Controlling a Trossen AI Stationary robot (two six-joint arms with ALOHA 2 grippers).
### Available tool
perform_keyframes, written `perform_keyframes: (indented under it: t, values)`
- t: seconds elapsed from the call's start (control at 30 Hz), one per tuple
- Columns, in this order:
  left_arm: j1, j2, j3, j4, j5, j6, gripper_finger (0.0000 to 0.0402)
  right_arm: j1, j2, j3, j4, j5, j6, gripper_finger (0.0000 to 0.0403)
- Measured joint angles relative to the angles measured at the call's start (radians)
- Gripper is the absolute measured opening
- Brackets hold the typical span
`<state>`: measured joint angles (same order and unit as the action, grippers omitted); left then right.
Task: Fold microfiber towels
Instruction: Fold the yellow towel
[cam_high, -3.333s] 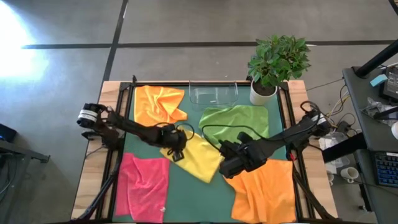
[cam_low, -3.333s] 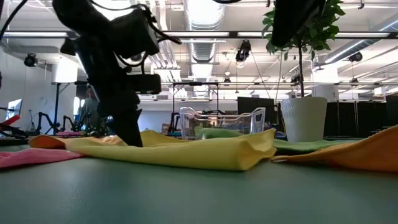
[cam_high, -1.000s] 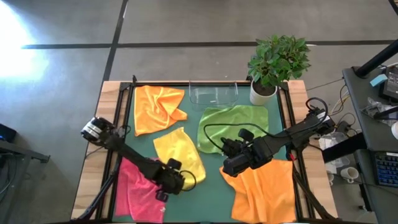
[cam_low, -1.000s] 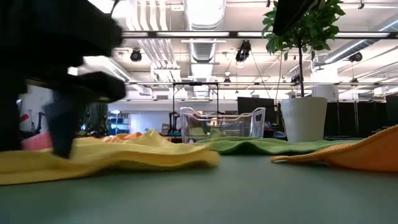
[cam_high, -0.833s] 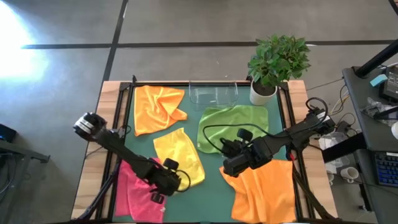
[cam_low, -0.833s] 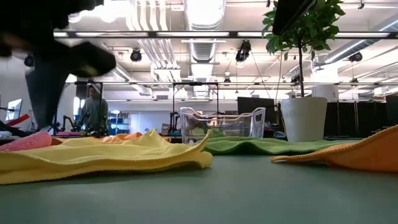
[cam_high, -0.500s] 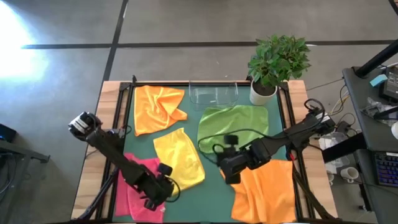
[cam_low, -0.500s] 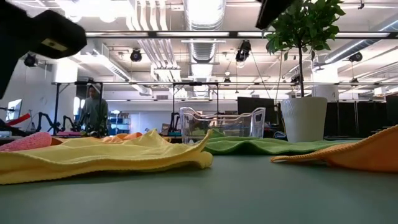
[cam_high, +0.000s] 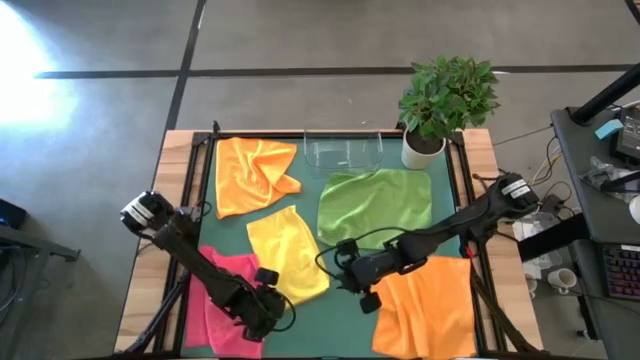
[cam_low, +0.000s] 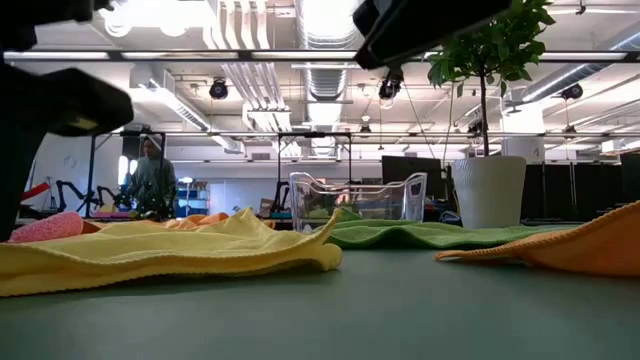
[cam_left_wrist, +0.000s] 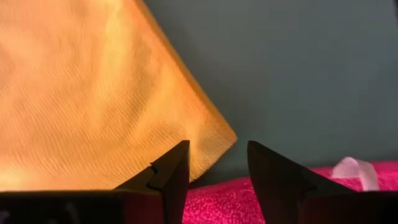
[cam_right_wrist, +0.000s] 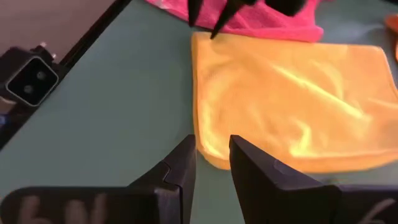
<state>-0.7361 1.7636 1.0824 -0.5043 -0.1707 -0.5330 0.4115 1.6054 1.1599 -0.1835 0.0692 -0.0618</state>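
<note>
A yellow towel (cam_high: 288, 255), folded to a strip, lies flat on the green mat (cam_high: 330, 320) at mid table. A pink towel (cam_high: 222, 292) lies fairly flat at its near left. My left gripper (cam_left_wrist: 217, 155) stands open, nothing between its fingers, above the pink towel's edge (cam_left_wrist: 236, 196) beside the yellow towel's near corner (cam_left_wrist: 211, 134). My right gripper (cam_right_wrist: 210, 149) hangs open over the mat, just right of the yellow towel (cam_right_wrist: 292, 106), pointing at it. A lime green towel (cam_high: 375, 205) and two orange towels (cam_high: 255, 170) (cam_high: 425, 310) lie spread around.
A clear plastic bin (cam_high: 343, 150) and a potted plant (cam_high: 443, 100) stand at the far edge. A black frame (cam_high: 195, 200) runs along the mat's sides. A small camera (cam_right_wrist: 28, 78) sits by the mat's edge. Bare mat shows between the yellow and the near orange towel.
My left gripper has drawn off the yellow towel's near corner toward the near left, over the pink towel, rolling a little. My right gripper has sunk and swung toward the yellow towel, tipping and rolling its wrist. The yellow towel has shifted left; the other towels have stayed in place.
</note>
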Motion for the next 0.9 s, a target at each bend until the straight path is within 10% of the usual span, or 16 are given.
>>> perform_keyframes:
  t: [0.6,0.9]
  values:
    - [0.009,0.072,0.005,0.026,-0.004,-0.039,0.0139,-0.045,0.001,-0.164,0.255,-0.104,-0.002,0.0089]
    - [0.035,0.071,0.015,0.003,-0.004,-0.095,0.0013,-0.052,0.102,-0.098,0.266,-0.095,-0.028,0.0089]
